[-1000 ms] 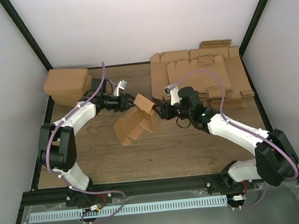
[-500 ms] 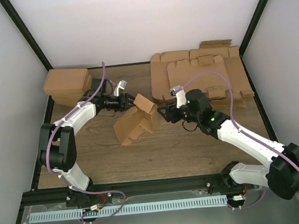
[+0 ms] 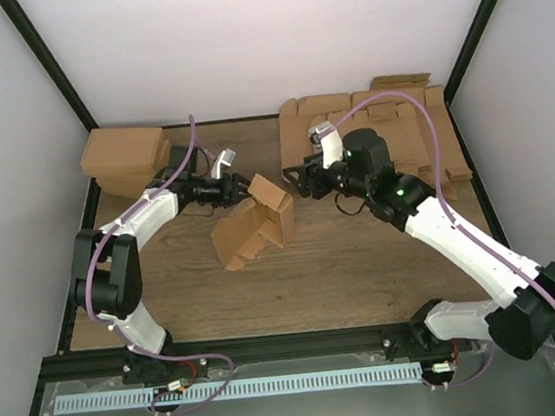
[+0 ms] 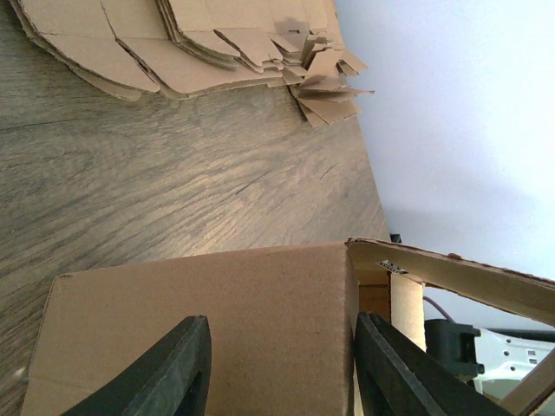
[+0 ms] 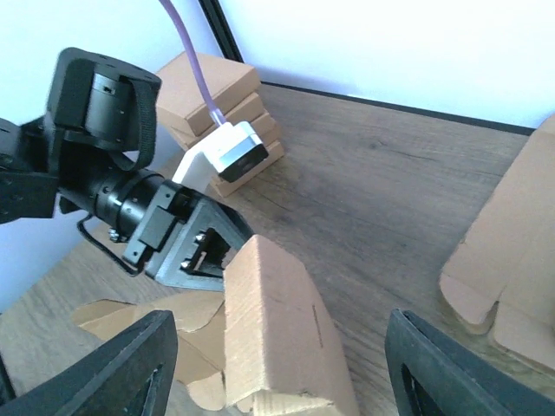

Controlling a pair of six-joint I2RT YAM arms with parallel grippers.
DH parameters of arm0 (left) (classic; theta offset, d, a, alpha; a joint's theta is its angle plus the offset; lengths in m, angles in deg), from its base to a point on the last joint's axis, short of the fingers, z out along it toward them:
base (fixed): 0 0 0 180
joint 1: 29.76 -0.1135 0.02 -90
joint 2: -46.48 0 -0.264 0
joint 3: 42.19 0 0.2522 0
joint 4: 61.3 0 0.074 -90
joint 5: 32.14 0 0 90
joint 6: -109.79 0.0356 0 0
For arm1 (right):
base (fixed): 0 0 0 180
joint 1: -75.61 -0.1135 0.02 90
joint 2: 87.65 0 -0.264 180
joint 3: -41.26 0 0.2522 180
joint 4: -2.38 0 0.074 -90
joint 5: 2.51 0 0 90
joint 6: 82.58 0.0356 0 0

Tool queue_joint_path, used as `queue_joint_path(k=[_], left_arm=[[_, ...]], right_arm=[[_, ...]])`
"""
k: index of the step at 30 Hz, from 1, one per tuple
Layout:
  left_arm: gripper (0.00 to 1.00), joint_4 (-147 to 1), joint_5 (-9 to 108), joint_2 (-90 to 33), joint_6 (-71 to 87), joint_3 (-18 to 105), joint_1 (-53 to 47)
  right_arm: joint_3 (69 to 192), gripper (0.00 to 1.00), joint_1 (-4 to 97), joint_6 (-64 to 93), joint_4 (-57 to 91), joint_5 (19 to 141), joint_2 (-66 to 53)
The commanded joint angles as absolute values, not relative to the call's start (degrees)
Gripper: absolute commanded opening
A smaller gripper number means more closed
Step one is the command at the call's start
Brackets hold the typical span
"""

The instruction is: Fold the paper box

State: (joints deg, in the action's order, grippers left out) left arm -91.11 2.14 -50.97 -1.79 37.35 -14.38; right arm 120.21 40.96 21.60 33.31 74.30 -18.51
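box: plain light-brown creased cardboard paper box (image 3: 253, 228), partly folded. it sits mid-table, tilted, with its near end on the wooden table (image 3: 343, 271) and its far flap raised.
left end effector: left gripper (image 3: 241, 190) is at the raised far flap. in my left wrist view its two black fingers (image 4: 186, 368) straddle a brown panel (image 4: 199, 329), and i read the jaws as clamped on the box.
right end effector: right gripper (image 3: 298, 181) hangs just right of the box, apart from it. its jaws stand wide with nothing between them.
far right: pile of overlapping flat brown cardboard sheets (image 3: 379, 139). the right arm reaches across its near edge, and the pile's left edge lies just behind the right gripper.
far left: stack of shallow brown rectangular boxes (image 3: 125, 159), right beside the left wrist.
between grippers: only the box's raised flap (image 5: 277, 329) separates the two sets of jaws.
cables: purple cable (image 3: 193, 152) loops above the left wrist.
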Motion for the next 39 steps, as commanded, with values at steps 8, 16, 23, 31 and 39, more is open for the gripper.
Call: queue_joint_path(k=[8,16,23,31,39], left_arm=[[0.48,-90.98,2.81,-50.26,-0.51,37.95,-14.25],[0.49,-90.86,7.41,-47.38,-1.51,37.72,-14.29],[0.51,-92.03,10.98,-44.67,-1.74,38.61,-14.31],[0.58,-94.94,18.20,-39.61,-0.30,38.79,-14.38],[0.74,-104.89,29.52,-33.53,9.31,40.58,-14.22]], right_arm=[[133.81,0.65,35.48,13.82,45.25,82.47,-5.30],[134.42,0.56,31.82,12.72,47.04,88.83,-1.18],[133.35,0.54,30.82,12.17,47.50,91.20,-0.24],[132.47,0.54,30.70,11.61,46.86,90.11,-0.29],[133.23,0.53,30.55,10.57,47.18,90.23,0.73]])
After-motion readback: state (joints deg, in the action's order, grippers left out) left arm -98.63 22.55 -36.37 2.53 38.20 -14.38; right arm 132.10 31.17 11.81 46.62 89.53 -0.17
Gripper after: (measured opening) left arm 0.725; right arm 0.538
